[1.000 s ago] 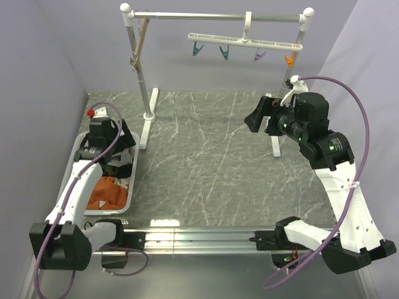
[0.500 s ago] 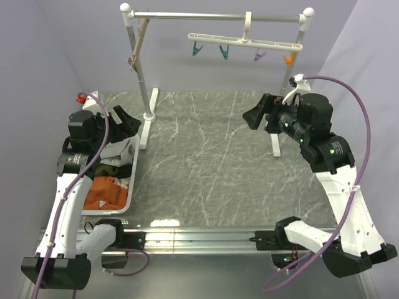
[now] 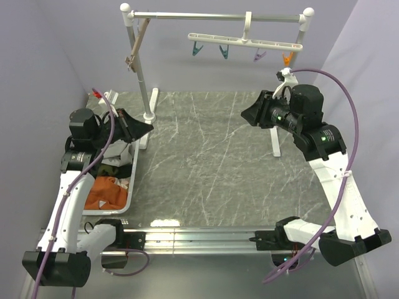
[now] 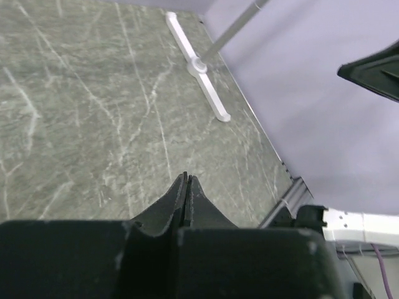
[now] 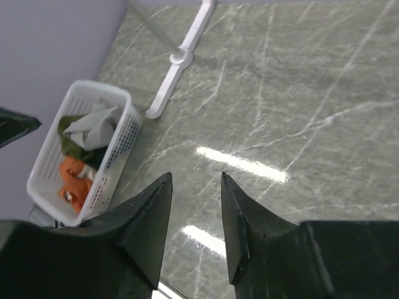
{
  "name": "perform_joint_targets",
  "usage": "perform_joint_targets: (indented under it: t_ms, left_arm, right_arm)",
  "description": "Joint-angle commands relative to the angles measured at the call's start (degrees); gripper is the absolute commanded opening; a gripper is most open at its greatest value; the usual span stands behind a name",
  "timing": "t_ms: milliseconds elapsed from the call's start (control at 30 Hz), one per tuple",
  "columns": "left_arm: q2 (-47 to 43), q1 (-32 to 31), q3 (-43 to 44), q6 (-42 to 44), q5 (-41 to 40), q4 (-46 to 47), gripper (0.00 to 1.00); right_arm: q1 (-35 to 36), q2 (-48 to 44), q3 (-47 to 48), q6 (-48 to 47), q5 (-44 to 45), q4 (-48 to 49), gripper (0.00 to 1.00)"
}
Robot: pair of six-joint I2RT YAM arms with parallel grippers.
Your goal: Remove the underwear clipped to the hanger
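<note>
The white clip hanger point(image 3: 246, 42) hangs from the rack's top bar, and its several coloured clips hold nothing. The underwear lies in the white basket point(image 3: 132, 182) at the left: a dark olive green brief point(image 5: 70, 144) under a pale grey piece point(image 5: 93, 128). A black piece can be made out beside the green one. My left gripper point(image 3: 146, 129) hovers at the basket's far right corner, shut with nothing in it point(image 4: 186, 177). My right gripper point(image 3: 246, 115) hangs above the table's right half, its jaws a little apart and empty point(image 5: 194, 177).
An orange cloth point(image 5: 73, 177) lies at the basket's near end. The rack's left foot point(image 3: 148, 117) stands just beyond the basket, and its right foot point(image 3: 275, 146) is under my right arm. A purple wall runs along the left and back.
My left gripper has risen out of the basket, swung right past its edge and shut empty. My right gripper has narrowed its jaws and shifted slightly left.
</note>
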Motion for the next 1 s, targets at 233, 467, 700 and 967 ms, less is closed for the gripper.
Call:
perform_joint_targets:
  t_ms: [233,467,700,967]
  left_arm:
    - [3.55,-0.46,3.99,-1.58,5.31,4.21,0.6]
    - [5.49,-0.55,5.67,-1.76,5.58,5.27,0.99]
    - [6.46,-0.55,7.25,-1.41,4.52,4.74,1.0]
    - [6.63,-0.55,7.16,-3.25,4.09,5.18,1.0]
  right_arm:
    - [-0.14,-0.67,2.82,4.88,-3.48,0.3,0.86]
    - [-0.22,-5.94,0.54,6.29,-4.18,4.42,1.0]
    - [-0.22,-7.17,3.62,7.87,-4.7,3.82,1.0]
    - [-0.22,-7.44,2.82,8.4,-6.72,5.23,1.0]
